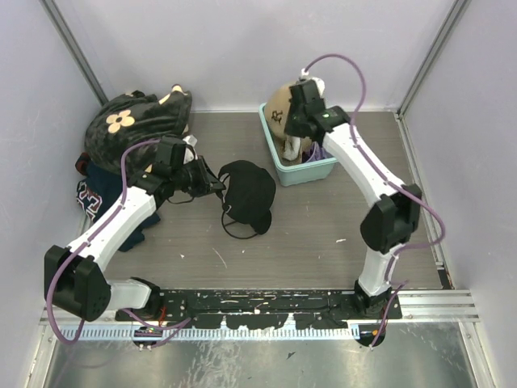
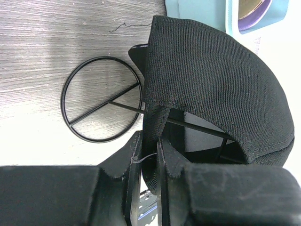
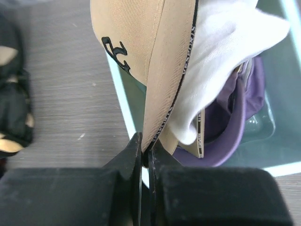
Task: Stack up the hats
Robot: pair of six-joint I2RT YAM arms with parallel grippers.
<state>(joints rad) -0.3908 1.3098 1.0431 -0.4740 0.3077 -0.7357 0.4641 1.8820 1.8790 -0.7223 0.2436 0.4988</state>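
Right gripper (image 3: 145,142) — tan cap (image 3: 136,37), curved brim

black emblem (image 3: 115,51) on tan cap (image 3: 136,23), unreadable

The black cap (image 1: 246,194) sits on wire stand; tan cap (image 3: 136,37), white cap (image 3: 221,52), purple cap (image 3: 249,94) nest in bin (image 1: 311,172).

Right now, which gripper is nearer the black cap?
Left. The left gripper is shut on the edge of the black cap, touching it. The right gripper is apart from it, over at the teal bin, shut on the tan cap.
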